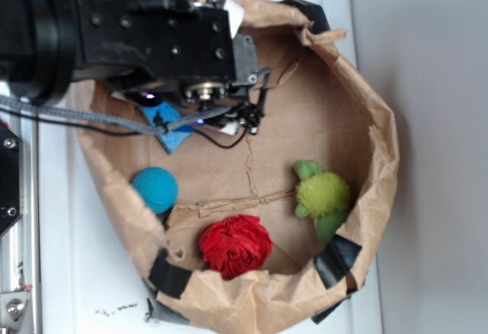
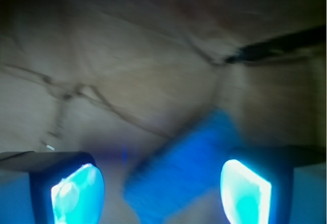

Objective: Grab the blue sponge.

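Hovering open and empty, gripper [image 2: 162, 193] straddles the blue sponge [image 2: 181, 170], which lies slanted on the paper bag's [image 1: 366, 105] floor near its back wall, jaws wide to clear it.

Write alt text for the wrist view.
Blurred close-up: a flat blue rectangular sponge lies diagonally on creased brown paper, between the open gripper's two glowing cyan finger pads.

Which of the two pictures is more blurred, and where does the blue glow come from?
Wrist view: soft and smeared throughout, the blue sponge has fuzzy edges, and the glow sits on the two lit pads of the open jaws. Exterior view: sharper and evenly lit, only the arm close to the camera is soft.
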Robot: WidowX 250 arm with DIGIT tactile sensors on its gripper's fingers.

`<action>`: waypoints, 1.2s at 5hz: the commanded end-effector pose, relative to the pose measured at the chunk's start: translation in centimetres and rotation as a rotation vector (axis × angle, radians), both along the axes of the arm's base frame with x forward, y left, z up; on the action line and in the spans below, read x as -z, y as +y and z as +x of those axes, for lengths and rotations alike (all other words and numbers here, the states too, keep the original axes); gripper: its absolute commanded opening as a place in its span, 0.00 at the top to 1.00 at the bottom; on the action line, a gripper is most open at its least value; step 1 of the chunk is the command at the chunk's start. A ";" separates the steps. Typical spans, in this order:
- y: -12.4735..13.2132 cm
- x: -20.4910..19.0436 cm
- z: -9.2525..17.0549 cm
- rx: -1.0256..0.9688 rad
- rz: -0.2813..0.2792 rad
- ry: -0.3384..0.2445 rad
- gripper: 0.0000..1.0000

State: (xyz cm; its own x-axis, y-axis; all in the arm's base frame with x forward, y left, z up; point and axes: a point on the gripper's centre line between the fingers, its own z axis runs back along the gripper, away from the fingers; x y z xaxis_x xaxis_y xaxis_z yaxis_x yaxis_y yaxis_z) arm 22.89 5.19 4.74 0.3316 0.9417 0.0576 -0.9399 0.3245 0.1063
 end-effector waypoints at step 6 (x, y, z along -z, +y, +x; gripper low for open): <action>0.8 -2.6 -1.4 -0.328 0.051 0.058 0.00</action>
State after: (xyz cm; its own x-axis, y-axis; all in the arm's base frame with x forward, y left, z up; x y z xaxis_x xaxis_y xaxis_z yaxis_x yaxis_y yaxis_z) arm 21.89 5.48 5.71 0.0075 0.9958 0.0907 -0.9747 -0.0130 0.2233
